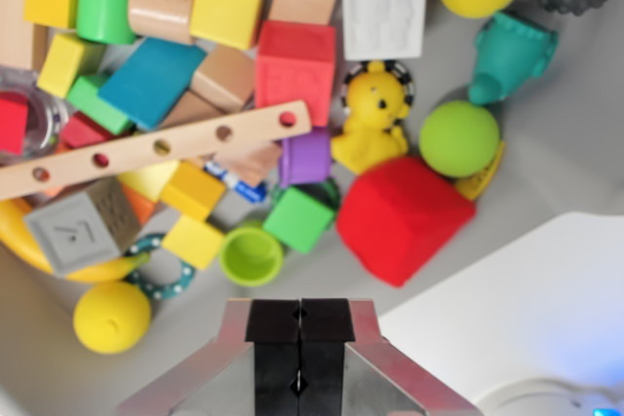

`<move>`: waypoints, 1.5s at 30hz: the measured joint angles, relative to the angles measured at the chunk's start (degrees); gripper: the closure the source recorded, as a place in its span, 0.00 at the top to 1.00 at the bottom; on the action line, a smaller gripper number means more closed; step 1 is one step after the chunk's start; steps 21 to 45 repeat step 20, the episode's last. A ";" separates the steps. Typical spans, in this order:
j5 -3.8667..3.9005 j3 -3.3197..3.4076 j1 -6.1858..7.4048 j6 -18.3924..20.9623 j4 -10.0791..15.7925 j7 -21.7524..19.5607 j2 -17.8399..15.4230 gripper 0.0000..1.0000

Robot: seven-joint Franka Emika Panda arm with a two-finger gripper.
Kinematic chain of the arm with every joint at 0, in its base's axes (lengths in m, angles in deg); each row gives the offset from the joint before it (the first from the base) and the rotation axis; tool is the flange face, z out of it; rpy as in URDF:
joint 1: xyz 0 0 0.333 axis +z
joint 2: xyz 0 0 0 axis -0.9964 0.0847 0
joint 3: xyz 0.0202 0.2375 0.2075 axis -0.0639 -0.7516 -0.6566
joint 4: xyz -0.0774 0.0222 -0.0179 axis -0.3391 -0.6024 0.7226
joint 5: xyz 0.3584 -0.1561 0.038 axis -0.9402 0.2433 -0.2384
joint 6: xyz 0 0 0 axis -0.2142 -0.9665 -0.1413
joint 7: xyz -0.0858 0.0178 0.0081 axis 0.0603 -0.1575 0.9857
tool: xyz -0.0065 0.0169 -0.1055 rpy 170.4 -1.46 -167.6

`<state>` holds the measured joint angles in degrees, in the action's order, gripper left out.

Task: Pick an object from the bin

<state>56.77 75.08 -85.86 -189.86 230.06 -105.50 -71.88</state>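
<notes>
A pale grey bin floor [546, 143] lies littered with toys. The gripper [299, 323], bottom centre, is clenched on nothing. Just above it, the small lime-green plastic cup [252, 254] looks light, stiff and slippery; I'd pinch its rim.

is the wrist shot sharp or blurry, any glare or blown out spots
Wrist view: the whole picture is a little soft, the toys lacking crisp edges; the gripper close to the lens is sharper; the white surface at the wrist view's lower right is washed out bright; lighting is even, with only faint shadows.
</notes>
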 joint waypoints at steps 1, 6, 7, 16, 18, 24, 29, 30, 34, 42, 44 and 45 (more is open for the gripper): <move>0.00 0.00 0.00 0.17 -0.12 0.00 -0.06 0.00; 0.00 0.00 0.00 0.65 -0.42 -0.01 -0.21 0.00; 0.00 0.00 0.00 0.65 -0.42 -0.01 -0.21 0.00; 0.00 0.00 0.00 0.65 -0.42 0.00 -0.15 0.00; 0.00 0.00 0.00 0.65 -0.42 0.00 -0.15 0.00; 0.00 0.00 0.00 0.65 -0.42 0.00 -0.15 0.00; 0.00 0.00 0.00 0.65 -0.42 0.00 -0.15 0.00; 0.00 0.00 0.00 0.65 -0.42 0.00 -0.15 0.00; 0.00 0.00 0.00 0.65 -0.42 0.00 -0.15 0.00; 0.00 0.00 0.00 0.65 -0.42 0.00 -0.15 0.00; 0.00 0.00 0.00 0.65 -0.42 0.00 -0.15 0.00; 0.00 0.00 0.00 0.65 -0.42 0.00 -0.15 0.00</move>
